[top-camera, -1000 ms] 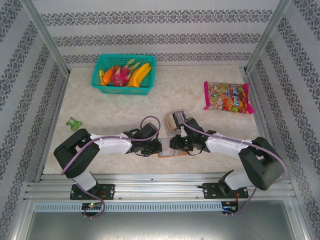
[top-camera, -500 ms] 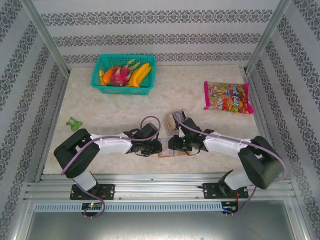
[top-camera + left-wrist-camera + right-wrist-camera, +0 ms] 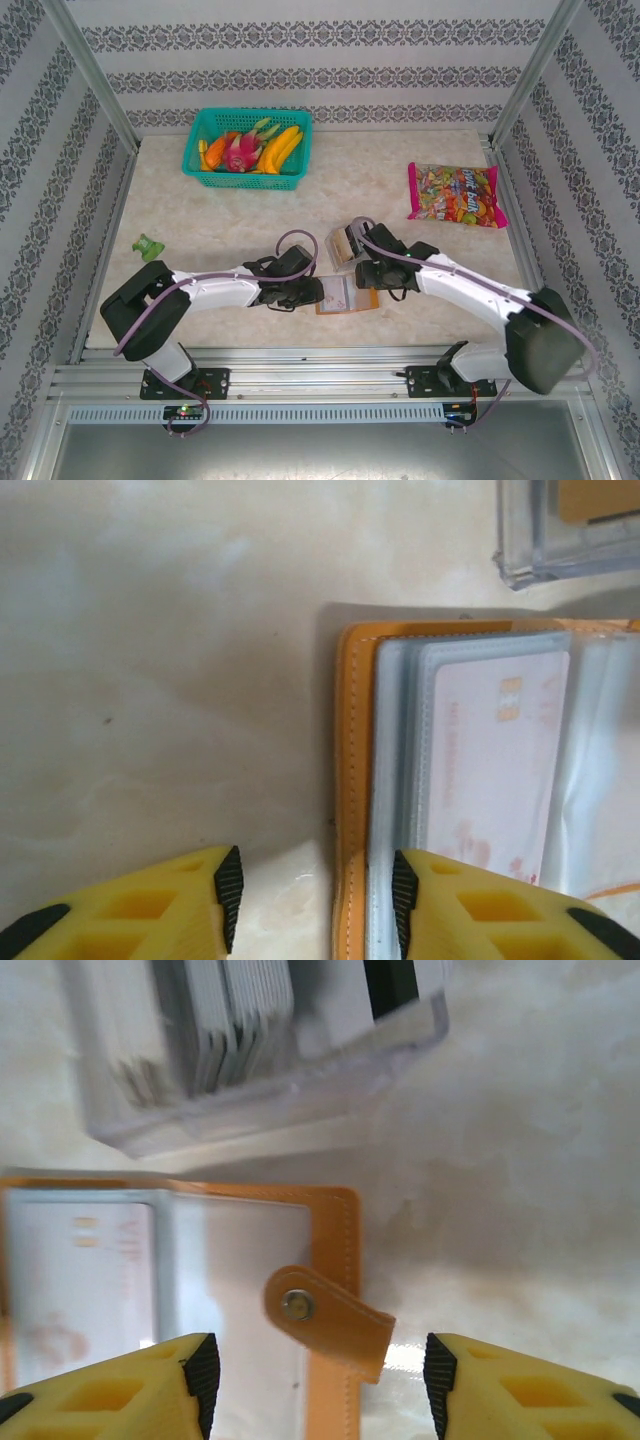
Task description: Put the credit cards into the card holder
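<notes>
**Top view.** You are looking at the card holder [image 3: 347, 296] lying open and flat on the marble surface [image 3: 250, 220], near the front edge, between the two wrists. The left pincer [image 3: 318, 292] is reaching in over the holder's left edge. The right pincer [image 3: 362, 278] is hovering at its far right corner. A clear plastic box [image 3: 342, 243] is sitting just behind the holder. Well apart at the back, a teal basket [image 3: 247, 150] of fruit is standing on the left and a candy bag [image 3: 456, 194] is lying on the right.

**Left wrist.** The left pincer [image 3: 312, 912] is standing spread, pinching nothing. The holder's orange edge [image 3: 352, 780] is running up between the pads, and the right pad is overlapping the clear sleeves. One of the credit cards [image 3: 495, 750], pale with a small chip, is sitting inside a sleeve. A corner of the box [image 3: 560, 540] is showing at the top right.

**Right wrist.** The right pincer [image 3: 315, 1385] is also standing spread, gripping nothing. The open holder [image 3: 330, 1230] is lying ahead of it, and its snap tab [image 3: 325, 1320] is lying between the fingers. Just beyond the holder, the box [image 3: 300, 1100] is holding grey and white cards [image 3: 230, 1020] standing on edge.
</notes>
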Available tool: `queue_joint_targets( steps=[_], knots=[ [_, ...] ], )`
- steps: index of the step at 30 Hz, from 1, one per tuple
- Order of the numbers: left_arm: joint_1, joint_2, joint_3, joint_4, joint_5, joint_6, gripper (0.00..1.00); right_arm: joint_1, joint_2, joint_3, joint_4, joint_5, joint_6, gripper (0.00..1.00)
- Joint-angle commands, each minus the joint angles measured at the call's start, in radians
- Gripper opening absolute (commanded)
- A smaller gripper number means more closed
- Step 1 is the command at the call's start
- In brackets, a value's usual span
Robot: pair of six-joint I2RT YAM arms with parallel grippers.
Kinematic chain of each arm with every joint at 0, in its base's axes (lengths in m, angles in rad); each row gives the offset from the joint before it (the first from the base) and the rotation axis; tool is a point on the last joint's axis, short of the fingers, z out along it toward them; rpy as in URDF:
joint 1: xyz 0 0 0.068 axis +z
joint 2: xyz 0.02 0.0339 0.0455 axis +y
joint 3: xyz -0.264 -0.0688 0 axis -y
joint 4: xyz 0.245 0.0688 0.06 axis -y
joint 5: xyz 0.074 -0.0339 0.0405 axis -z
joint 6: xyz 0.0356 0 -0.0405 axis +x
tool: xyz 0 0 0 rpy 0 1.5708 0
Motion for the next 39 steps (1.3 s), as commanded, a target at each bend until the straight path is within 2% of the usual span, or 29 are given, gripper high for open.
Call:
queue_joint_targets(
  steps=[1,6,14,18,27,34,39],
  knots=[
    [0.024,-0.015,0.006,0.018,0.031,-0.01,0.54,0.005,0.067,0.033,-0.036,0.038,-0.021,0.59],
    [0.04,0.012,0.018,0.057,0.079,-0.02,0.58,0.006,0.16,0.034,-0.014,0.056,-0.009,0.54],
    [0.043,0.049,0.037,0.109,0.143,-0.022,0.58,-0.012,0.163,-0.036,0.076,-0.002,0.004,0.22],
    [0.043,0.064,0.047,0.138,0.179,-0.023,0.56,-0.014,0.166,-0.059,0.113,-0.037,0.01,0.14],
    [0.042,0.059,0.052,0.174,0.198,-0.03,0.48,-0.015,0.166,-0.081,0.155,-0.076,0.012,0.1],
    [0.042,0.075,0.045,0.199,0.21,-0.045,0.48,-0.016,0.161,-0.09,0.162,-0.082,0.013,0.1],
    [0.043,0.011,0.02,0.249,0.205,-0.074,0.45,-0.026,0.152,-0.103,0.169,-0.091,0.016,0.07]
  ],
)
